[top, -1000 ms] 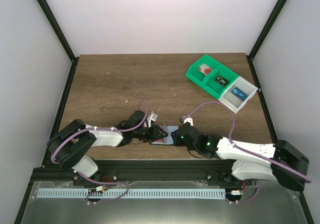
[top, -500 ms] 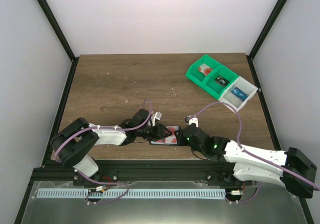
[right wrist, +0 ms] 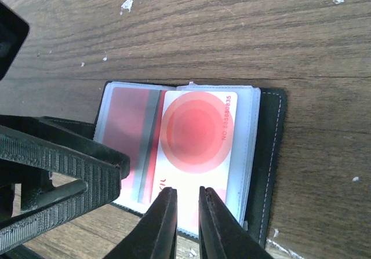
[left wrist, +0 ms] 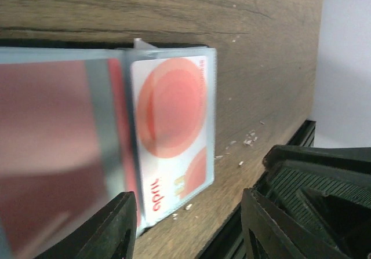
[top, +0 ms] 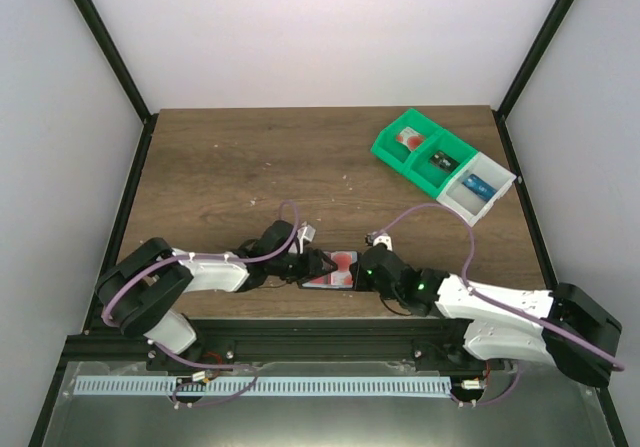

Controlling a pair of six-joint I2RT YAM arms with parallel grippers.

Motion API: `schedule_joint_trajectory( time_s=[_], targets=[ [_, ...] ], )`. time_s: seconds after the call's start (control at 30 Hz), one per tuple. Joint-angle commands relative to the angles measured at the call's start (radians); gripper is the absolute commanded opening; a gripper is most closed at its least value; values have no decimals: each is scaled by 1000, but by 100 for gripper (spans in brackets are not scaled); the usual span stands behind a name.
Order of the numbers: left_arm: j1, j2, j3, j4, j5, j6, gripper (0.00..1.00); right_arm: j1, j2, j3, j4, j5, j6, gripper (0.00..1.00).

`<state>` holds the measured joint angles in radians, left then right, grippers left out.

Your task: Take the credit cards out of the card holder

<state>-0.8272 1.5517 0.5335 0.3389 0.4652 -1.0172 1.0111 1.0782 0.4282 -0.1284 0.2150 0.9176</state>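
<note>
The card holder (top: pixel 338 269) lies open on the table's near edge between both grippers, with a dark stitched cover (right wrist: pixel 268 154) and pale blue clear sleeves. Two credit cards sit in the sleeves: a pale card with a big red circle (right wrist: pixel 200 134) (left wrist: pixel 174 126) and a red card with a grey stripe (right wrist: pixel 128 128) (left wrist: pixel 52 149). My left gripper (top: pixel 318 265) (left wrist: pixel 188 230) is open at the holder's left side, one finger (left wrist: pixel 119 227) beside the holder's corner. My right gripper (top: pixel 368 267) (right wrist: pixel 188 221) hovers over the pale card's near edge, jaws a narrow gap apart, nothing between them.
A green bin (top: pixel 420 152) joined to a white bin (top: pixel 482 187) stands at the back right with small items inside. The black frame rail (left wrist: pixel 301 149) runs right along the table's near edge. Small white crumbs (right wrist: pixel 127 3) dot the wood.
The left gripper has opened wider. The holder, partly folded with its blue side up a second ago, now lies open with the red cards showing. The right gripper shifted slightly over it.
</note>
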Motion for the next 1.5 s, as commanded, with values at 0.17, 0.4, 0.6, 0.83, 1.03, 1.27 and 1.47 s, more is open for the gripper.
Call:
schedule_joint_trajectory(
  time_s=[0.17,0.4,0.6,0.83,1.03,1.27,1.47],
  targets=[
    [25,8,-37,22,-21,24,46,-55,91,0,75,-71,-21,8],
    [29,34,-32,28,-14,32,43,-72,172,1,95,-75,-18,8],
    [27,46,-33,38,-15,29,39,-74,225,-9,101,-75,-1,8],
    [27,81,-48,99,-5,9,35,-74,237,-47,129,-95,25,8],
    [25,108,-38,137,14,-7,27,-74,230,-60,137,-98,31,8],
    [18,126,-40,184,38,-25,19,-75,233,-62,142,-99,29,8],
    [14,140,-44,220,52,-43,7,-74,233,-61,140,-99,28,8]
  ],
)
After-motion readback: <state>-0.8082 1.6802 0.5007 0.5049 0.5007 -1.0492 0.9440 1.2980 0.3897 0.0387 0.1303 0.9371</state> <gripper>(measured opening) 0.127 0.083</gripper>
